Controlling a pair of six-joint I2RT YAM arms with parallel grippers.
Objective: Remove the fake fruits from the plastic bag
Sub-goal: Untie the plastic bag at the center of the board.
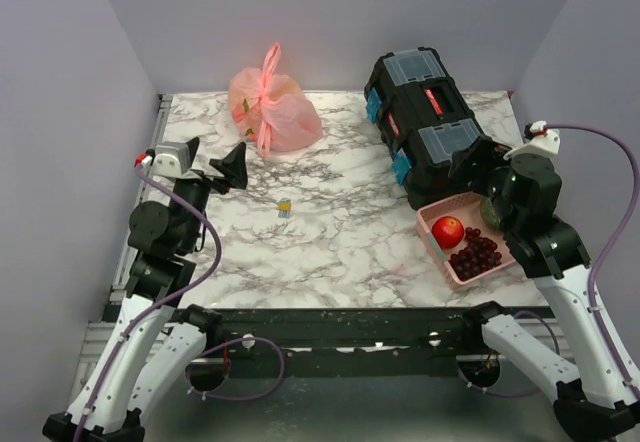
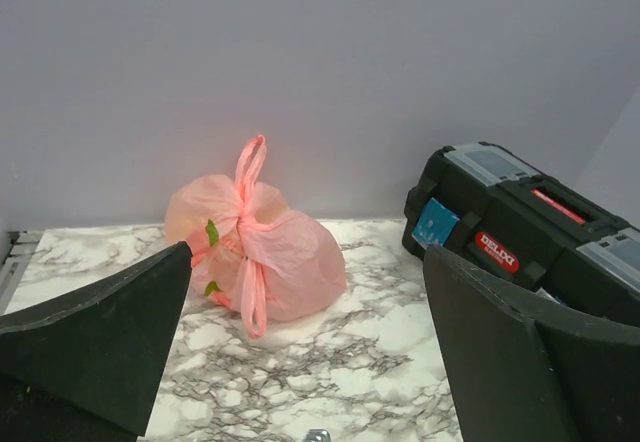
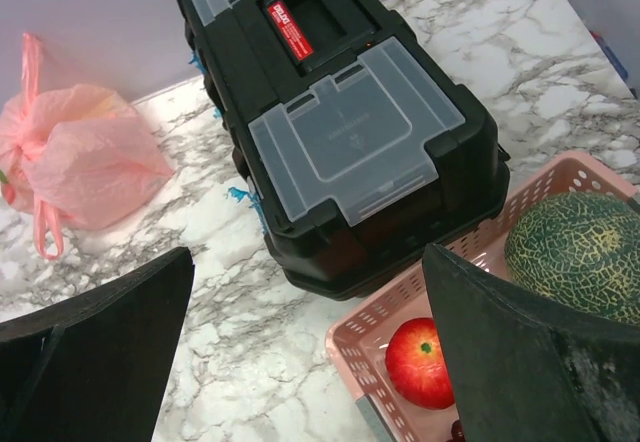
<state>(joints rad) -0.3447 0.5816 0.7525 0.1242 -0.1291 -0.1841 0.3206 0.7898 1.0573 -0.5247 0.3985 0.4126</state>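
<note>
Hanging over the tabletop's [image 1: 330, 247] 9 o'clock side, the left claw [image 1: 228, 170] has its fingers spread wide with nothing between them, pointed at the plastic bag [image 1: 275, 110]. The bag sits knotted shut at about 11 o'clock, near the back wall. The fake fruits [image 2: 212, 234] are inside it, only green leaf bits showing through the pink. The right claw [image 3: 308, 254], also wide apart and empty, hovers at 3 o'clock above a black toolbox [image 1: 425, 122] and a pink basket [image 1: 436, 210] holding an apple [image 1: 448, 230], grapes [image 1: 476, 254] and a melon [image 3: 580, 252].
</note>
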